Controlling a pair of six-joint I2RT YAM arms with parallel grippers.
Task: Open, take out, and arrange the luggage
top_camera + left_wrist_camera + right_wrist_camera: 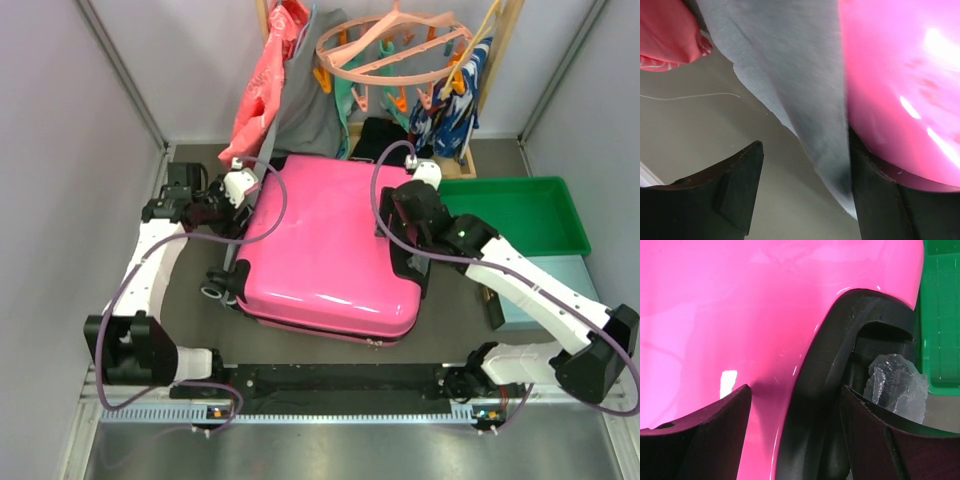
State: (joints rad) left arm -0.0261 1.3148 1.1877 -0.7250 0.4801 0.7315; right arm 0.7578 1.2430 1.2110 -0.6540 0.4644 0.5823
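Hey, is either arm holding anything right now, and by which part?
Nothing is gripped. The right gripper is open, straddling the black side handle of the hot-pink hard-shell suitcase; the left gripper is open beside its corner.

Robot test cell in a lab

The tabletop (195, 300) is enclosed by pale wall panels (50, 150) set in metal framing (125, 75). Robot arms (150, 265) are bolted at its near edge, and household props, the luggage (320, 250) and hung clothes (265, 90), are staged toward the far edge.
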